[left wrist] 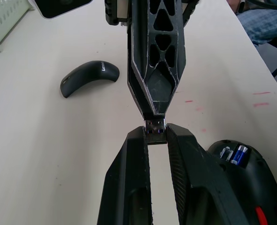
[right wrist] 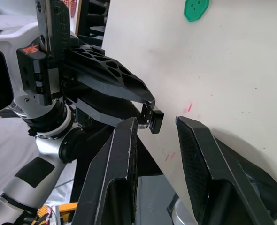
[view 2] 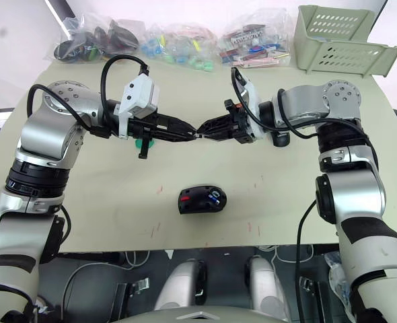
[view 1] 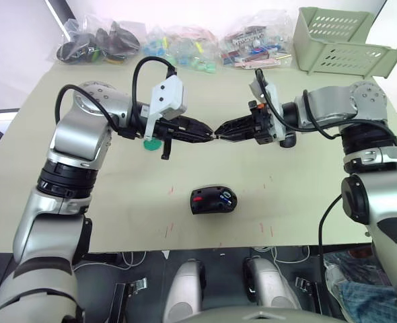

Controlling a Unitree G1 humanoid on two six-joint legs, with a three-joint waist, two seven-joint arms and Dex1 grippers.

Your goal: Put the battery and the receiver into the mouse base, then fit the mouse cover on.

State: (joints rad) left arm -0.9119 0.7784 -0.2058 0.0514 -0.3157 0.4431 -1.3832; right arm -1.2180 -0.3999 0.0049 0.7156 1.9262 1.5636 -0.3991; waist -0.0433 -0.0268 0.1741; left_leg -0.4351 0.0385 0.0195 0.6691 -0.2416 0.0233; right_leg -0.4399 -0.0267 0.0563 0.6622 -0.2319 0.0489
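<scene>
Receiver (left wrist: 155, 128), one: pinched by my left gripper (view 1: 210, 135), right gripper (right wrist: 155, 124) spread around it, arms meeting mid-air above one mouse base (view 1: 212, 200); two batteries (left wrist: 239, 155) inside.

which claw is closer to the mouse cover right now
Right. The mouse cover lies by the right arm's wrist, behind the right claw; the left claw is farther.

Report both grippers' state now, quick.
Left gripper: shut on the receiver, held at its fingertips above the table.
Right gripper: open, its fingers either side of the receiver, not clamped on it.
</scene>
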